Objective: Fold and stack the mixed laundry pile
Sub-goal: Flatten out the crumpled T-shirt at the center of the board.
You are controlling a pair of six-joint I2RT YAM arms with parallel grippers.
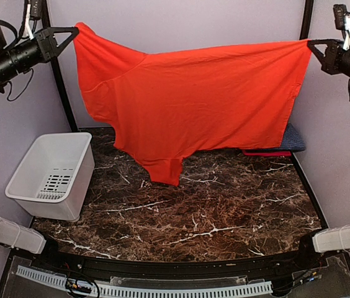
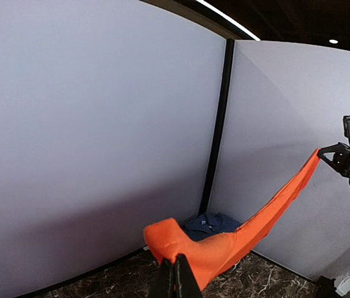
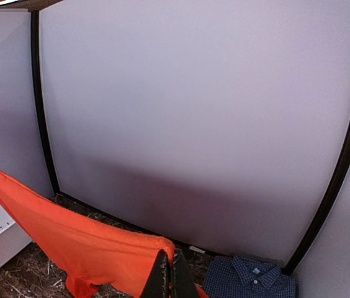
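The orange-red shirt (image 1: 193, 99) hangs stretched in the air between my two grippers, high above the table. My left gripper (image 1: 74, 30) is shut on its top left corner, and my right gripper (image 1: 309, 43) is shut on its top right corner. A sleeve (image 1: 166, 171) dangles down toward the marble. In the left wrist view the shirt (image 2: 224, 245) runs from my fingers to the far gripper. In the right wrist view the shirt (image 3: 82, 239) sags leftward. The blue-and-white checked shirt (image 3: 252, 279) lies folded at the back right corner, partly hidden behind the orange cloth (image 1: 294, 139).
A white slotted plastic basket (image 1: 54, 177) stands at the left side of the dark marble table (image 1: 224, 211). A red item's edge (image 1: 265, 153) shows under the checked shirt. Grey walls close in the back and sides.
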